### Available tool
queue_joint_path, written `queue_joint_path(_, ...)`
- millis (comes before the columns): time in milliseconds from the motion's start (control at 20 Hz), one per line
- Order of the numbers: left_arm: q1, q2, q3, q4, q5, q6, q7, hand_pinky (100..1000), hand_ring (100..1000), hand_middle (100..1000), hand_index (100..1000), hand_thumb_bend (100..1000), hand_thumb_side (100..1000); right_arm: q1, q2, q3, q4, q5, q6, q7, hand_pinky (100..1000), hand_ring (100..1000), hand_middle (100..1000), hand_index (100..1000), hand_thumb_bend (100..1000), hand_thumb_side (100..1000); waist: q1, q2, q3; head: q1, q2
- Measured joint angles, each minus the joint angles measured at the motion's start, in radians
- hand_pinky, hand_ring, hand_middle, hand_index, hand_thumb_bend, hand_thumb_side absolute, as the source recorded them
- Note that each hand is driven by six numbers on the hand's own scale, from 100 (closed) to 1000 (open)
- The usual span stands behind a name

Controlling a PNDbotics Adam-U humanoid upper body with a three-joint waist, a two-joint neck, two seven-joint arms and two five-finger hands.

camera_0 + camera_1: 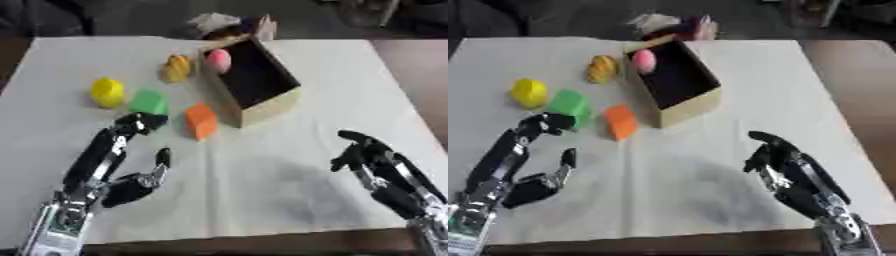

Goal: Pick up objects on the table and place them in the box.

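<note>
Basically, you had both hands well over the desk (289, 75), which was covered w/ a pale cloth, and neither held anything. Your left hand (122, 165) came in from the lower left, fingers stretched out toward the green block (150, 102); its fingertips (140, 121) sat well above the desk, short of that block. The thumb stuck out to the right, apart from the fingers, so the hand was spread wide. Your right hand (376, 165) rested near the lower right, fingers slightly bent and relaxed, well apart from every object.

The box (271, 102), a tan open-top carton w/ a dark inside, stood askew at centre, toward the far side of the desk. A pink rounded object (219, 59) sat at its far left corner, at the rim; inside vs. on the edge couldn't be told. An orange block (201, 120) lay just beside the box's near left corner. The green block was left of the orange one, a yellow rounded object (107, 92) further left, and a darker yellow-orange object (177, 68) stood near the box's left wall, toward the far side. Some mixed stuff lay behind the box at the desk's far edge, too blurred to name.

No brands, labels or writing could be read anywhere.
</note>
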Motion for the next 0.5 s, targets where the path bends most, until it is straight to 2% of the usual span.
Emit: queue_joint_path(500,0.000,0.000,0.000,0.000,0.001,-0.003,-0.005,726,769,732,867,100,349,0.000,0.000,0.000,0.000,0.000,0.000,0.000,724,562,490,885,100,519,0.000,0.000,0.000,0.001,0.000)
